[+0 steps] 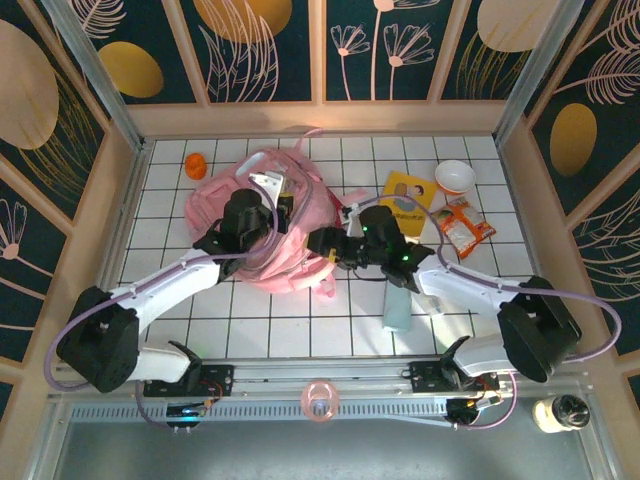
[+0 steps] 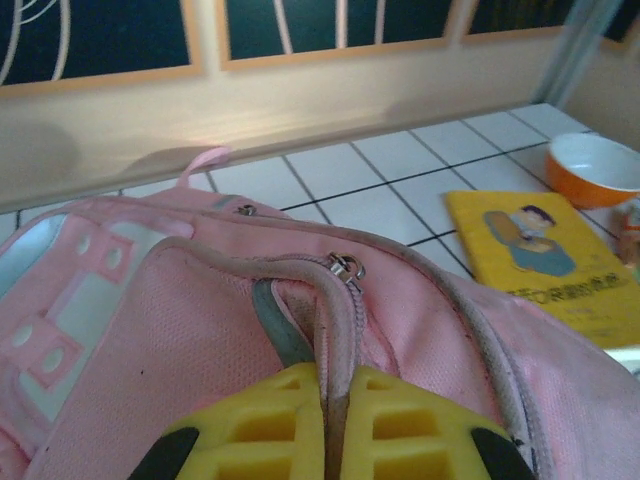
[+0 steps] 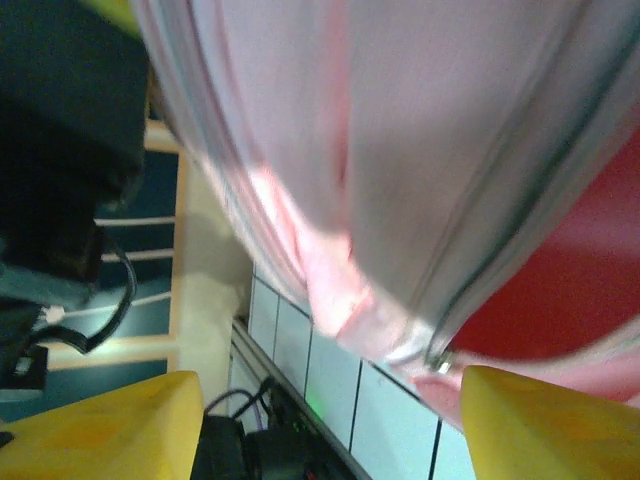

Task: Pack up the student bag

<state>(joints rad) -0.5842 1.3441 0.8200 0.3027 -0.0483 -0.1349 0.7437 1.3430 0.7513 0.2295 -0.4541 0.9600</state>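
The student bag (image 1: pixel 268 225) lies left of centre on the tiled bench (image 1: pixel 300 320), with the left tool (image 2: pixel 335 405) pinching its zip-edge fabric and the right tool (image 3: pixel 330 420) spread wide beside it.

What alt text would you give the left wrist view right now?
The left gripper is shut, its yellow fingers pinching a raised zipper edge of the pale pink fabric backpack. Behind it, on the white tiled table, lie a flat yellow picture book and an orange bowl with a white inside.
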